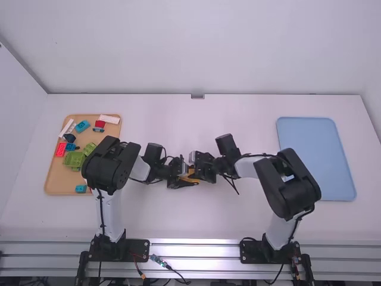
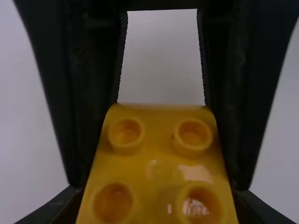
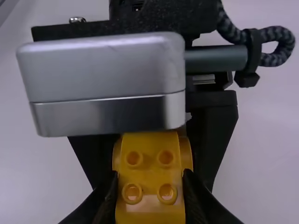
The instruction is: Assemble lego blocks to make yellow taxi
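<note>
left gripper point(image 2: 156, 193), right gripper point(image 3: 150, 174): clamped on glossy yellow plastic block point(image 2: 159, 170) | we guess light, stiff, slippery | we'd pinch flat sides, off studs point(image 3: 133, 158)

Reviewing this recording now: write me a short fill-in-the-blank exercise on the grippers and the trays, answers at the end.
1. The left gripper and the right gripper both hold one studded plastic lego part, coloured ____.
2. The right gripper's two fingers press on opposite ____ of that part.
3. The tan rectangular tray bearing loose blocks lies on the table's ____ side.
4. The rounded rectangular tray on the table's other side is coloured ____.

Missing words: yellow; sides; left; blue.
</note>
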Controlling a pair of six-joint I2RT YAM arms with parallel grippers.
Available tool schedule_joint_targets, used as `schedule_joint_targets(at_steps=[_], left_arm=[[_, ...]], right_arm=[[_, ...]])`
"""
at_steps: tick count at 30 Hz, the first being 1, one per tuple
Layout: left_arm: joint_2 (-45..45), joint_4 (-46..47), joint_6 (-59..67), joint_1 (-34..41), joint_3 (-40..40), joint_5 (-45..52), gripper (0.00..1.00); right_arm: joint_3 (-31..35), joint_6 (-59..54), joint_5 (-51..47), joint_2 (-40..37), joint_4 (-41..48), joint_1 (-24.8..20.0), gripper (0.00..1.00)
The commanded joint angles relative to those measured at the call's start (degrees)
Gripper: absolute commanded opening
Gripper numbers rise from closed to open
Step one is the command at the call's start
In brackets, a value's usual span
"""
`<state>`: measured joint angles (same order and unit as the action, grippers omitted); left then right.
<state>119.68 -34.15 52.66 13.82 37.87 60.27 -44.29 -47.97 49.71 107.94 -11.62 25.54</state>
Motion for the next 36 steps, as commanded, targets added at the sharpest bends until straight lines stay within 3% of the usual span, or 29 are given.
schedule_joint_targets(at_steps=[1,10,19,26,36], left_arm=[[0.24,0.46,0.51,-0.04,0.13,-2.78,0.43],[0.24,0.46,0.53,-0.04,0.13,-2.75,0.43],[0.24,0.48,0.53,0.33,0.13,-2.78,0.43],[0.24,0.46,0.51,0.02,0.13,-2.78,0.43],[0.24,0.44,0.53,0.13,0.13,-2.78,0.43]], right_arm=[[1.6,-0.02,-6.27,1.57,1.84,-0.92,0.0],[2.01,-3.5,0.0,2.2,1.53,-0.85,0.0],[1.9,-1.27,6.01,8.02,-5.25,-2.38,0.0],[1.7,3.06,-1.88,8.04,-5.97,0.02,0.0],[-1.46,2.75,-9.27,8.06,0.9,3.04,0.0]])
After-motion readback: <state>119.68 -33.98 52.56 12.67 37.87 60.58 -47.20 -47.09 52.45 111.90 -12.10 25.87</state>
